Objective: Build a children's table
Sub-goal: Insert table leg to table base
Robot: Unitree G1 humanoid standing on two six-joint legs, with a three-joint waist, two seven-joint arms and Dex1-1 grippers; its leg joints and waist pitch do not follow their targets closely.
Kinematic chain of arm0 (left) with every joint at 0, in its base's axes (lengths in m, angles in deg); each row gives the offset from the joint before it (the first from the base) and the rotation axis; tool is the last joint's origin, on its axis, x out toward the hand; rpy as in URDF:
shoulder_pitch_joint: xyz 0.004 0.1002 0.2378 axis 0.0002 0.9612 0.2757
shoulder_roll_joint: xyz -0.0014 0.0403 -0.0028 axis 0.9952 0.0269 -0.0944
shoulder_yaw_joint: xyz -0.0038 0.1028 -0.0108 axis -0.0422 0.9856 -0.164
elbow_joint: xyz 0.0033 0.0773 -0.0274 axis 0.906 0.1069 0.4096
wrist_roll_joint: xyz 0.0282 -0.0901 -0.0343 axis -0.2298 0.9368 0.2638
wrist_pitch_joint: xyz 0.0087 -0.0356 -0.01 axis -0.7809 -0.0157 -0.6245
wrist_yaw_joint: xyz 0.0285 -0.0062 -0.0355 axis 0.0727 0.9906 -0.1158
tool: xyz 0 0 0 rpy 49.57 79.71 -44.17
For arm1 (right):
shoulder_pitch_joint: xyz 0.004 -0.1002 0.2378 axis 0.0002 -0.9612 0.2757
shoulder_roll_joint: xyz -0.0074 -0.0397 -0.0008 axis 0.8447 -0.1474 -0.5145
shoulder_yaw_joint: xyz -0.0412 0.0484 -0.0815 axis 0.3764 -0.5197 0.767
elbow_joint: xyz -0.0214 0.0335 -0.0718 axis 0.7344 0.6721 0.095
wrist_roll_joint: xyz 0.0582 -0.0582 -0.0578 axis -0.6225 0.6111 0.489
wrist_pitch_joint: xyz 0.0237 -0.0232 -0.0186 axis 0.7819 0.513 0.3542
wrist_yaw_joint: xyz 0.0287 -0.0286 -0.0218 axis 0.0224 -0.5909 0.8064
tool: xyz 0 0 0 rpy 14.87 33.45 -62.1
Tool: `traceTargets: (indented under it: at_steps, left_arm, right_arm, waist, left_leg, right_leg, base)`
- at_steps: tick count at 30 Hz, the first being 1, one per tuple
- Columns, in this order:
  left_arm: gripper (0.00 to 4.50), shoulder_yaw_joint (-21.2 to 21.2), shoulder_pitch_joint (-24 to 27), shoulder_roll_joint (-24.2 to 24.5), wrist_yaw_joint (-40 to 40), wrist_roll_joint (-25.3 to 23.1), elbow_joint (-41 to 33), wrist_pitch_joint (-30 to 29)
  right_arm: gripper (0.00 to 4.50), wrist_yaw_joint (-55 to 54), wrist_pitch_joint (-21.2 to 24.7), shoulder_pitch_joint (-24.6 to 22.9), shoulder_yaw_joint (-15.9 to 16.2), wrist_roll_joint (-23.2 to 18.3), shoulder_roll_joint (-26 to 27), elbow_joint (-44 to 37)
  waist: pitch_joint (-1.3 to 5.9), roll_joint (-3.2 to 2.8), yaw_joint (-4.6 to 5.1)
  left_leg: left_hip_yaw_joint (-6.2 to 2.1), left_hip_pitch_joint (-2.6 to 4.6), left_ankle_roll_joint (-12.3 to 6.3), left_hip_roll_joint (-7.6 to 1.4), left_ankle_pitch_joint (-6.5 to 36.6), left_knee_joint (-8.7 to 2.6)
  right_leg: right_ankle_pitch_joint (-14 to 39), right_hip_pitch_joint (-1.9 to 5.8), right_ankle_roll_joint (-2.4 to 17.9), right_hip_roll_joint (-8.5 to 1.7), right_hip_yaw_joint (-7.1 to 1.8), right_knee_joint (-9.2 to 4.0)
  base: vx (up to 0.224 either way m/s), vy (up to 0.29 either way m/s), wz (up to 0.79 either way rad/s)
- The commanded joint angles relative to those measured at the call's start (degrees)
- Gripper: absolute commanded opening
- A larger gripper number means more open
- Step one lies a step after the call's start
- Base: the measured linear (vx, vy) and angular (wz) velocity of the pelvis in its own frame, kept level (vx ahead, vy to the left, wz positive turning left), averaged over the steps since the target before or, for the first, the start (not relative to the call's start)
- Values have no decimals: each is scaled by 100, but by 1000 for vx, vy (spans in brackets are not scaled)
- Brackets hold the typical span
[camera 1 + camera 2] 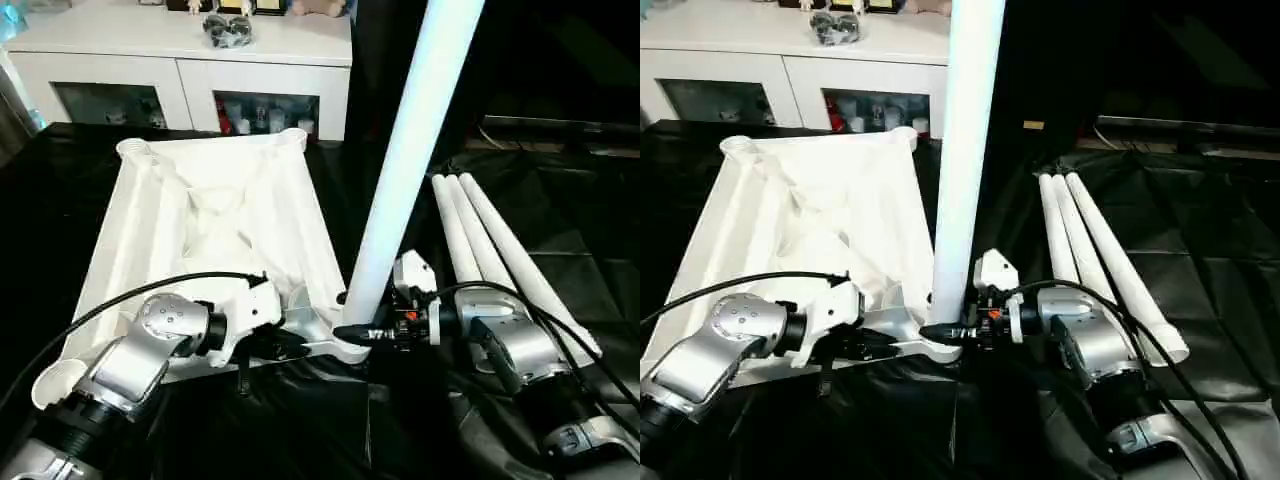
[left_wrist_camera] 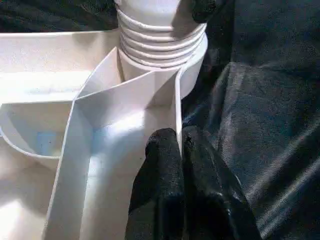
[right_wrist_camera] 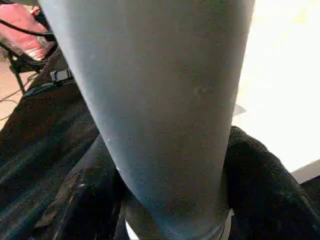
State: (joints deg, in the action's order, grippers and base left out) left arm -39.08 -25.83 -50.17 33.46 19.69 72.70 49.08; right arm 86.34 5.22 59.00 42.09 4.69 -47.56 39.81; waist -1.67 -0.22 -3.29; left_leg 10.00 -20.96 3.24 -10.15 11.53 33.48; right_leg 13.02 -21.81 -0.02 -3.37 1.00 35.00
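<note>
Right gripper (image 1: 352,334) reaches in level, clamped around the upright leg (image 1: 405,160) — left gripper (image 2: 181,145) pinches the tabletop (image 1: 215,215) rib.

You're looking at a surface covered in black sheet (image 1: 560,250), wrinkling in places. Lying directly on it: the upside-down white tabletop (image 1: 215,220), ribs facing up, and three loose white legs (image 1: 490,250) resting side by side to its right.

Upright leg (image 1: 965,150) in tabletop (image 1: 790,215) corner socket, apparently within right end effector (image 1: 958,330); 3 legs (image 1: 1090,250) alongside.
</note>
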Motion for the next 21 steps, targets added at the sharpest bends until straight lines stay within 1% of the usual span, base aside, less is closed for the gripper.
traceTargets:
  at_steps: [1,2,4,5,6,7,9,10,11,12,13,14,15,16,17,18,20,21]
  left_arm:
    - [0,-64,-241,-243,-461,-125,-61,-74]
    - [0,-117,-243,-300,-578,-117,-66,-156]
    - [0,-229,-246,-432,-855,-108,-138,-358]
    - [0,-303,-241,-538,-1037,-75,-247,-565]
    - [0,-305,-241,-541,-1042,-74,-251,-572]
    - [0,-336,-238,-595,-1160,-82,-315,-700]
    - [0,-377,-218,-718,-1436,-148,-468,-944]
    - [0,-399,-201,-791,-1573,-180,-545,-1059]
    - [0,-420,-183,-863,-1701,-210,-620,-1166]
    - [0,-437,-168,-992,-1937,-291,-717,-1332]
    - [0,-492,-151,-1251,-2380,-420,-848,-1639]
    - [0,-497,-150,-1273,-2414,-428,-857,-1664]
    - [0,-513,-147,-1449,-2703,-532,-917,-1816]
    - [0,-515,-148,-1560,-2908,-596,-955,-1914]
    - [0,-508,-135,-1729,-3107,-616,-990,-2016]
    - [0,-470,-117,-1893,-3377,-675,-1008,-2101]
    - [0,-450,-116,-1948,-3466,-713,-948,-2068]
    - [0,-461,-119,-1974,-3496,-712,-909,-2049]
  right_arm:
    - [243,-682,65,-216,161,531,133,656]
    - [243,-843,64,-190,92,521,193,710]
    - [243,-1312,78,-108,-48,546,339,897]
    - [243,-1725,53,-36,-131,602,461,1087]
    - [243,-1737,52,-34,-133,604,464,1093]
    - [243,-1964,53,-3,-176,626,537,1196]
    - [243,-2512,51,95,-265,668,729,1464]
    - [243,-2752,53,152,-308,676,820,1591]
    - [243,-2974,54,208,-349,683,906,1711]
    - [243,-3338,32,311,-425,704,1032,1900]
    - [243,-3872,21,473,-563,705,1221,2169]
    - [243,-3911,20,485,-574,705,1235,2190]
    - [243,-4227,18,596,-667,683,1347,2361]
    - [243,-4401,15,669,-728,660,1418,2476]
    - [243,-4564,9,752,-775,645,1501,2577]
    - [243,-4686,-16,837,-806,652,1591,2692]
    - [243,-4709,-46,866,-793,669,1628,2726]
    - [243,-4703,-44,874,-794,657,1644,2732]
  waist:
    - [136,-52,40]
    - [121,-46,40]
    - [113,-40,58]
    - [95,-41,95]
    - [97,-44,116]
    - [93,-46,149]
    - [84,-41,183]
    - [79,-71,186]
    - [82,-53,227]
    - [83,-57,231]
    - [87,-64,262]
    - [90,-70,271]
    - [103,-64,282]
    - [105,-62,295]
    - [118,-46,297]
    - [130,-43,287]
    - [135,-41,275]
    - [142,-38,261]
  left_leg:
    - [-86,95,-20,-322,1549,-497]
    - [-95,108,47,-312,1723,-506]
    - [-106,103,99,-312,1835,-520]
    - [-127,93,186,-307,1983,-535]
    - [-143,79,210,-305,1996,-543]
    - [-161,58,235,-306,2066,-553]
    - [-171,42,214,-292,2136,-555]
    - [-175,49,224,-300,2178,-563]
    - [-191,33,259,-291,2178,-562]
    - [-190,28,261,-290,2147,-560]
    - [-180,34,269,-297,2115,-553]
    - [-178,40,280,-298,2101,-547]
    - [-173,29,225,-283,2019,-531]
    - [-162,17,210,-290,1967,-533]
    - [-144,11,133,-283,1817,-514]
    - [-127,8,70,-282,1676,-495]
    - [-118,0,12,-275,1552,-483]
    - [-106,-5,-49,-269,1423,-472]
  right_leg:
    - [751,130,1435,-409,-209,-432]
    - [1137,119,1364,-419,-211,-466]
    - [1441,114,1295,-428,-218,-484]
    - [1858,93,1189,-440,-220,-506]
    - [1948,101,1155,-446,-214,-510]
    - [2055,98,1079,-436,-205,-512]
    - [2179,83,1010,-433,-204,-535]
    - [2236,74,1002,-439,-208,-536]
    - [2331,74,989,-448,-202,-547]
    - [2307,72,980,-445,-203,-542]
    - [2175,51,1022,-441,-213,-541]
    - [2099,47,1058,-440,-213,-530]
    - [1944,69,1092,-433,-210,-539]
    - [1824,71,1121,-427,-216,-522]
    - [1607,80,1191,-421,-213,-514]
    - [1383,83,1223,-413,-219,-508]
    - [1191,94,1256,-403,-213,-503]
    - [982,103,1289,-401,-213,-492]
  base:
    - [0,0,0]
    - [0,0,0]
    - [0,0,0]
    - [0,0,0]
    - [0,0,0]
    - [0,0,0]
    - [0,0,0]
    - [0,0,0]
    - [0,0,0]
    - [0,0,0]
    - [0,0,0]
    - [0,0,0]
    - [0,0,0]
    - [0,0,0]
    - [0,0,0]
    - [0,0,0]
    - [0,0,0]
    - [0,0,0]
